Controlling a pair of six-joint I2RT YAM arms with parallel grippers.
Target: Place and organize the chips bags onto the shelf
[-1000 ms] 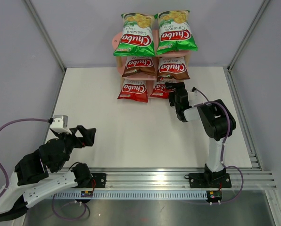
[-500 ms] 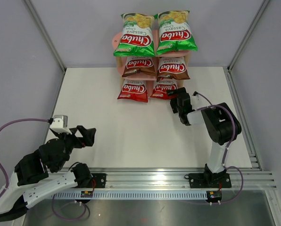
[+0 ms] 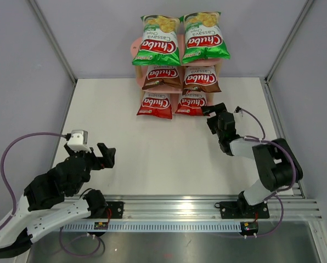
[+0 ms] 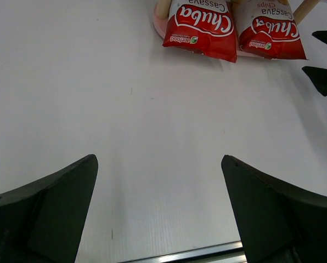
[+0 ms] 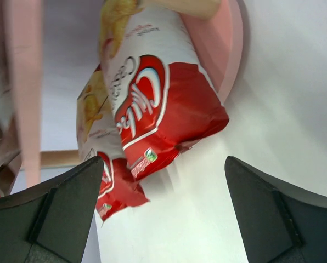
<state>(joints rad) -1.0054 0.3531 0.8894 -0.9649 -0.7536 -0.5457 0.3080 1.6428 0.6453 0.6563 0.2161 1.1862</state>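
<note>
seeing all six chips bags (image 3: pixel 156 41) resting on the shelf (image 3: pixel 134 47), green over brown over red; holding the right gripper (image 3: pixel 213 111), just beside the shelf's lowest tier, and the left gripper (image 3: pixel 106 155), well away, gaping and empty; probably best retreating straight, not nudging bags

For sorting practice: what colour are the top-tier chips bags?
Green chips bags, clearest in the top external view.

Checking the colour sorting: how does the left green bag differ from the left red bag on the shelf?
The left green bag is green; the left red bag is red. The green bag sits on the top board of the shelf; the red bag on the bottom one. Both show the Chuba logo, on the left side.
</note>
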